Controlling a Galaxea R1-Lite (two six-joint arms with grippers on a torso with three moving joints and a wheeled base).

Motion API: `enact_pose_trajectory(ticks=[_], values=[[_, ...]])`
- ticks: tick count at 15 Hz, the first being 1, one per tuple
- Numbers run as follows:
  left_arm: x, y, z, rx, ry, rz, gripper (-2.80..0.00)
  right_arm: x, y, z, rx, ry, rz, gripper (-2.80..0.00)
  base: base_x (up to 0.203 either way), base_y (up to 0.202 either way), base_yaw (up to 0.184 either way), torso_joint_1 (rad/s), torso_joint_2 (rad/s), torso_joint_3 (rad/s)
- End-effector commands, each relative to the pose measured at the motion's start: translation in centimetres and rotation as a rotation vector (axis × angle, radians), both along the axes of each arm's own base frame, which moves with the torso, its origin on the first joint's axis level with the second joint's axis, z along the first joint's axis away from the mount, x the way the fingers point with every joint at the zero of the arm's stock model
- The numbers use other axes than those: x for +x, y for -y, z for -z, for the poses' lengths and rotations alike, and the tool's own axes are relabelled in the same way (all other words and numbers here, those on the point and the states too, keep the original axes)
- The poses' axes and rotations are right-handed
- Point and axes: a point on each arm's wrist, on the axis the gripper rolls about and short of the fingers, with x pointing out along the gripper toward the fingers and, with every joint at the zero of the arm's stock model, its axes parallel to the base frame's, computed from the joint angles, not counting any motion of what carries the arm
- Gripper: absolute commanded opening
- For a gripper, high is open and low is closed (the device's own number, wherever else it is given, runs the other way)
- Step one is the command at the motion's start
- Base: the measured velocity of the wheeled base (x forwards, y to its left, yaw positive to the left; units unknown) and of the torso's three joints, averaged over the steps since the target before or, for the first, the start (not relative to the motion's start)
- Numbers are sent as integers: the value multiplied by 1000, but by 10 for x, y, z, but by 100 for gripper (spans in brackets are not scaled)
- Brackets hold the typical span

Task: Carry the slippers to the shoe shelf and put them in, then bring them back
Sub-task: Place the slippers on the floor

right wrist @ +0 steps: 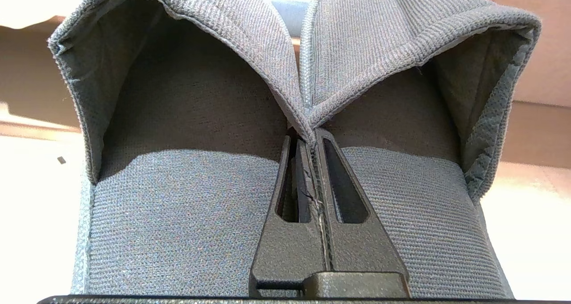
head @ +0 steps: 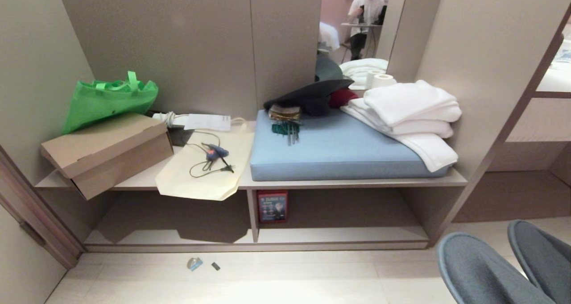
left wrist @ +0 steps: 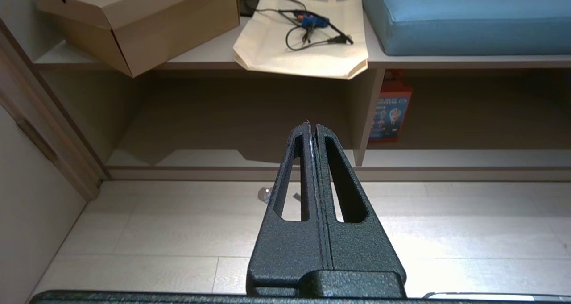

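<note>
The shoe shelf [head: 339, 235] runs low across the unit, holding a red box [head: 272, 206] whose printing is too small to read. The slippers [right wrist: 285, 116] hang side by side, inner edges pinched in the right gripper [right wrist: 312, 136]. The left gripper [left wrist: 311, 127] is closed, empty.

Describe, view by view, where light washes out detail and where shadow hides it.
Head view: the shoe shelf lies in deep shadow under the bench, and the floor shows pale glare. Left wrist view: bright floor behind the left gripper. Right wrist view: blown-out white surroundings at both sides, dark interiors in the slippers pinched by the right gripper.
</note>
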Motion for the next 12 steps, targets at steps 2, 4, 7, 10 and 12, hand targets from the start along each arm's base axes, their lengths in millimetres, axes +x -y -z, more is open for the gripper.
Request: enact_pose_trajectory(ticks=[2,4,7,10,12], values=[[1,0,2,-1,-8,-1,-280,0,0,0,-1,-3,0,-280,0,0,0,1,0,199],[1,0,2,-1,-8,-1,-280,0,0,0,-4,-3,-1,-280,0,0,0,2,1,206],[1,0,2,-1,-8,-1,-280,0,0,0,-5,-3,-1,-280,0,0,0,-1,4,201],[1,0,2,-1,-8,-1,-280,0,0,0,-2,-3,-1,-280,0,0,0,1,3,105],[1,0,2,-1,-8,-1,-280,0,0,0,-2,-3,-1,-280,0,0,0,-3,-1,18]])
